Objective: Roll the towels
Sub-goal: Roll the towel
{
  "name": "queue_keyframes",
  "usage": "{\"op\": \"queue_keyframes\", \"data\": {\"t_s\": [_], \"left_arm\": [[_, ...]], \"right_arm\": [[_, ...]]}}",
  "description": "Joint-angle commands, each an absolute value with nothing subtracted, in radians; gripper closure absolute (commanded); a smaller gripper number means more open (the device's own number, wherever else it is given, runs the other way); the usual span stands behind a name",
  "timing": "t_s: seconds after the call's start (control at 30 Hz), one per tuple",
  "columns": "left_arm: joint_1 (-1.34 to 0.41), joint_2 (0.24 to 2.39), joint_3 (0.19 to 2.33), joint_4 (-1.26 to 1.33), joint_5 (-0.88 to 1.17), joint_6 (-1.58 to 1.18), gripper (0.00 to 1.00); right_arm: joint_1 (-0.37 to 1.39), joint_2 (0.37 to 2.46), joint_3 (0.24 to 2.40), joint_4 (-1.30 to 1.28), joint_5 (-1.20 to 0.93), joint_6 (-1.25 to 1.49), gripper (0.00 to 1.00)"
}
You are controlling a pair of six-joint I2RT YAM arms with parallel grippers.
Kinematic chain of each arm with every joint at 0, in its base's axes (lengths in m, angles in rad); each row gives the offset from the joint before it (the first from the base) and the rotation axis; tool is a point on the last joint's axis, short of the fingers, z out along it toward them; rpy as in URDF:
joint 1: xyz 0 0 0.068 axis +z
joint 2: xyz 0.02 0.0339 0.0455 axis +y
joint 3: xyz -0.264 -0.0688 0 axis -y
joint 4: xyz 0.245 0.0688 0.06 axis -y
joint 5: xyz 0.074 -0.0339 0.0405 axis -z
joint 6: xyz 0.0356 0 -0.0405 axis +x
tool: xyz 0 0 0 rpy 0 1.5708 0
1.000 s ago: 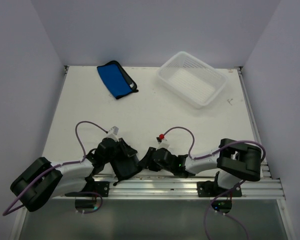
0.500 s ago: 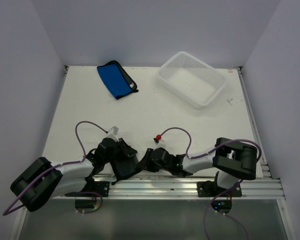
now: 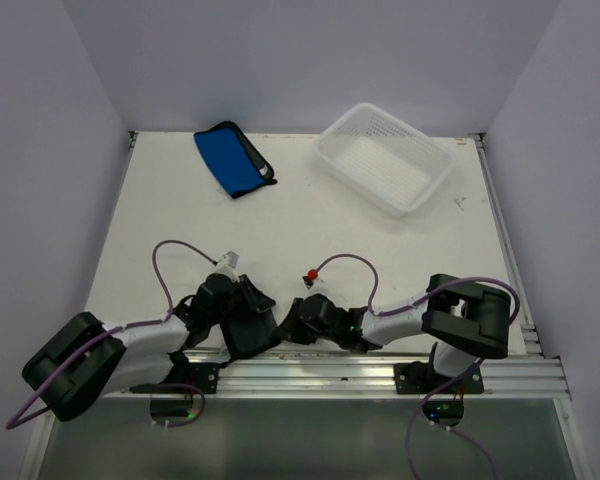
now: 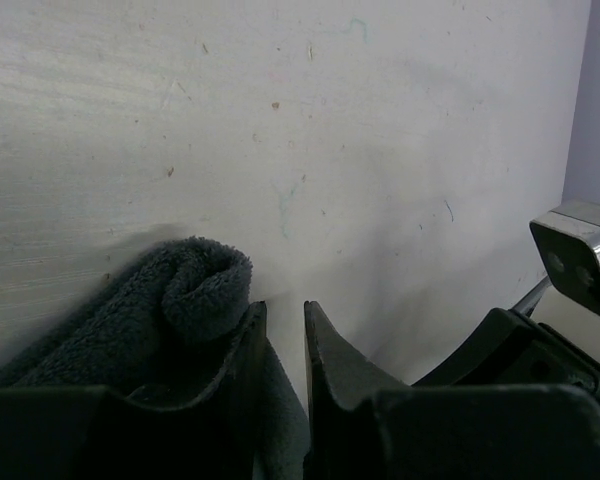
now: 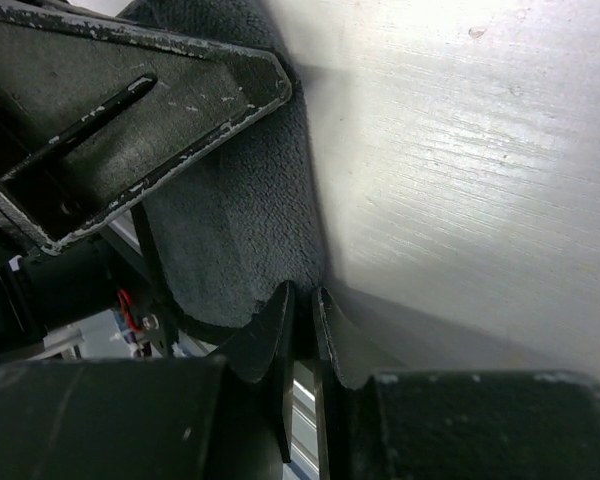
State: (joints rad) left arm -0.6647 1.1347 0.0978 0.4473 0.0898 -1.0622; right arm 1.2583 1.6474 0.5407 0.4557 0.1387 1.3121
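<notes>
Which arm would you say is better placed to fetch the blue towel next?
Probably the left: the blue towel lies far-left, nearer the left gripper; the right gripper would have to reach across.

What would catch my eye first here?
The robot's left gripper and right gripper huddle around a dark fuzzy towel at the near edge of the white table. At the far side lie a bright blue towel with black edging, on the left, and an empty white perforated plastic basket, on the right.
</notes>
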Motion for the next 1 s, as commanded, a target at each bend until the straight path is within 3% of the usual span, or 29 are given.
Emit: {"op": "queue_keyframes", "data": {"t_s": [0.0,0.37,0.97], "left_arm": [[-0.666,1.163,0.126,0.328,0.005,-1.003,0.73],[-0.658,1.244,0.319,0.293,-0.014,-0.930,0.70],[-0.649,1.301,0.587,0.192,0.023,-0.854,0.69]], "right_arm": [[1.267,1.602,0.572,0.328,0.156,1.249,1.00],[1.357,1.500,0.687,0.014,0.501,1.019,1.00],[1.483,1.604,0.920,-0.262,0.885,0.904,1.00]]}}
